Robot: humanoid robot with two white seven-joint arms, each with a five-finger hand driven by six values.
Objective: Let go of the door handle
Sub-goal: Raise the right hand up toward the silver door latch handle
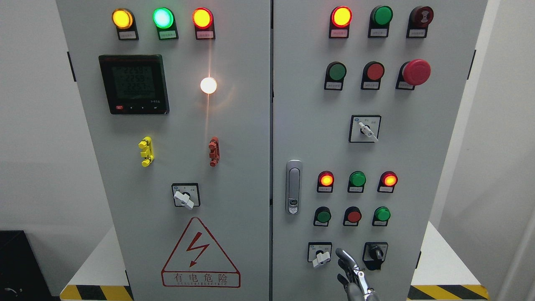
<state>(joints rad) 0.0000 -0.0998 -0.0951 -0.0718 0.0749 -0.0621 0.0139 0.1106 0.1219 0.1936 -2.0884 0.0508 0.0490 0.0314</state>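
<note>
Head view. The door handle (pixel 294 187), long axis vertical, stood at the left edge of the right-hand door, up and to the left of my fingers (pixel 343 256) and clear of them. I had the right hand (pixel 353 274) low at the frame's bottom edge, fingers loosely spread, holding nothing. I judged the release done. No left hand showed.

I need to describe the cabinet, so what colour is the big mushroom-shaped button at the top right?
Red; the mushroom button shows best in the head view.
</note>
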